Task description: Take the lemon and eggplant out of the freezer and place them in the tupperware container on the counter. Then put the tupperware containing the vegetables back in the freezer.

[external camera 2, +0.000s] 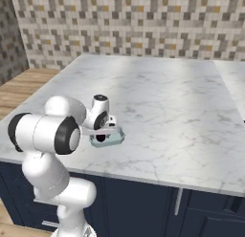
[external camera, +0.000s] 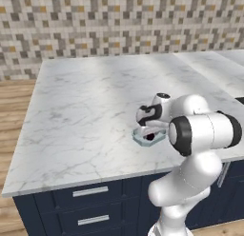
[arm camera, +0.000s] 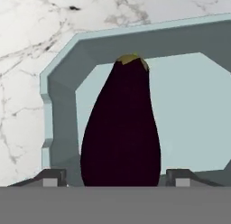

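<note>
Eggplant [arm camera: 121, 128]: dark purple, lying inside the pale blue-green tupperware container [arm camera: 61, 83], which sits near the front edge of the white marble counter [external camera: 86, 106]. Gripper [arm camera: 117, 178]: poised low over the container, fingers [arm camera: 50, 177] apart either side of the eggplant with a sliver of gap showing, so apparently let go. Step judged: depositing the eggplant; next calls for lifting clear without nudging the container, no lemon being visible inside it.

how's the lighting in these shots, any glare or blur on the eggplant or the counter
Hand view: eggplant near-black, no highlight, slightly soft edges. Left base view: pale diagonal light band across the counter, no harsh glare. Right base view: same band, tupperware container small and shaded under the claw.
</note>
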{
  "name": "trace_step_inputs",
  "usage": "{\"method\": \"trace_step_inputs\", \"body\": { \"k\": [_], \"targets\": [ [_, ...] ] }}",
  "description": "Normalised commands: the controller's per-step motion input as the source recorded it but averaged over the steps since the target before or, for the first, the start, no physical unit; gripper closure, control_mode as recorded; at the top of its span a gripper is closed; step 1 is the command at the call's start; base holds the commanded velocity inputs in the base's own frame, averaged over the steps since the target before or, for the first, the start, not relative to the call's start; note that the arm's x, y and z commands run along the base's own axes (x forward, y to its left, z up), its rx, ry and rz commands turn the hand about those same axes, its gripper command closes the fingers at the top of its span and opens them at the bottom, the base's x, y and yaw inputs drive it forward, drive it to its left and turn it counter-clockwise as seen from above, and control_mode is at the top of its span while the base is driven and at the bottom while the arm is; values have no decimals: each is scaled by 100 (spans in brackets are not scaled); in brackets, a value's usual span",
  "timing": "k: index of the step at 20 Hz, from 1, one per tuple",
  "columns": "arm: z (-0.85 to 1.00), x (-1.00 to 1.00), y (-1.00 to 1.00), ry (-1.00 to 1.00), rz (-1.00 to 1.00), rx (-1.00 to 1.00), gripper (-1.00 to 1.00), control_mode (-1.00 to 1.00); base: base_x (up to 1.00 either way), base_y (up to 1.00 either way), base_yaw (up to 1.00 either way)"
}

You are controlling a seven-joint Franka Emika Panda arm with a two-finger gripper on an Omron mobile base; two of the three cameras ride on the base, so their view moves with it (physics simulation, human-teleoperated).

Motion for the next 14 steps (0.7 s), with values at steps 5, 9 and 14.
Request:
{"method": "trace_step_inputs", "body": {
  "k": [5, 9, 14],
  "targets": [
    [73, -25, 7, -3, 0, 0, -100, -100, 0, 0, 0],
    [94, -39, 16, -8, 0, 0, -100, -100, 0, 0, 0],
    [100, -74, 13, -13, 0, 0, -100, -100, 0, 0, 0]
  ]
}}
